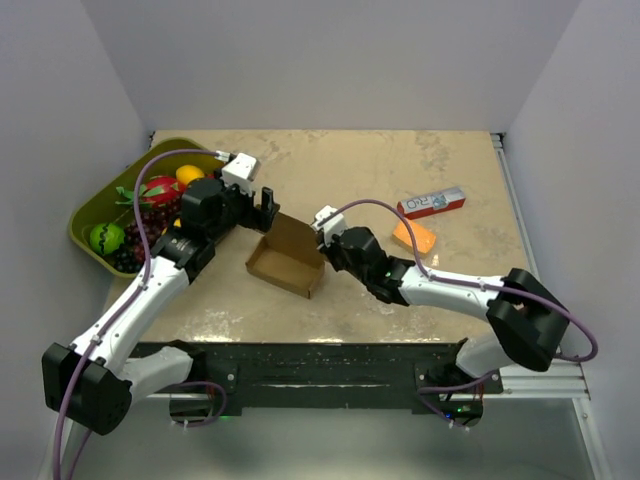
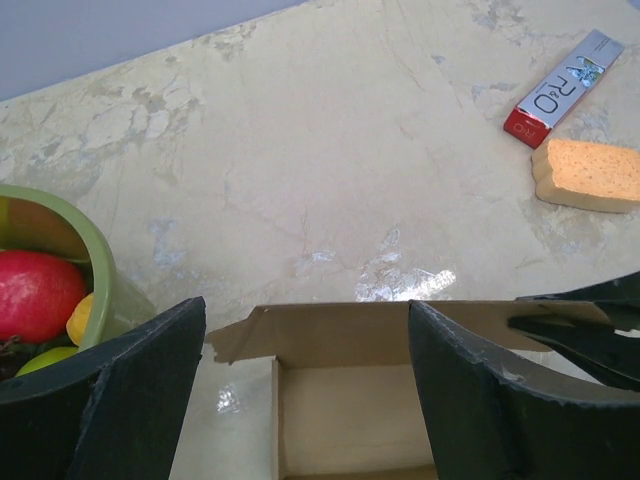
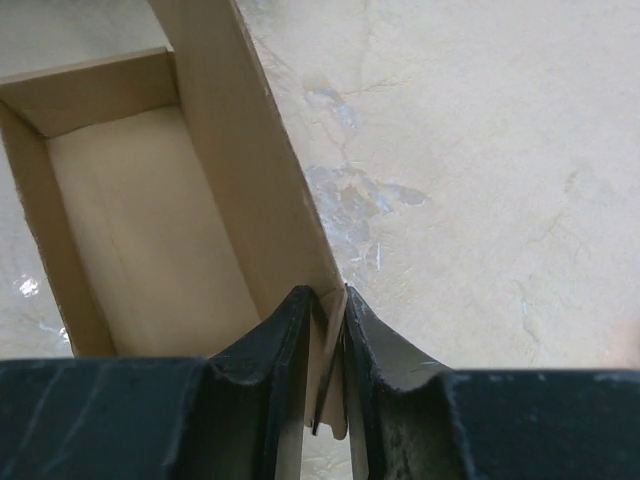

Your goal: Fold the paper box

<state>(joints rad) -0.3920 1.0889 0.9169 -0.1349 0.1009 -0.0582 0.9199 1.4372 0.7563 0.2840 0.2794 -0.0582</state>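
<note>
Now the right end effector point(image 3: 328, 300) is pinching the raised side wall of the paper box point(image 1: 287, 257), sitting mid-tabletop point(image 1: 400, 170). The left end effector point(image 2: 305, 330) is hovering wide open and empty. Tugging hard is risking a creased or slipping wall.

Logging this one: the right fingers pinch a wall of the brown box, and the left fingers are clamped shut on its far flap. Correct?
Not quite. The left fingers are spread wide open at the paper box, not clamped shut on its flap, as the left wrist view shows. The right fingers do pinch a wall of the box.
</note>
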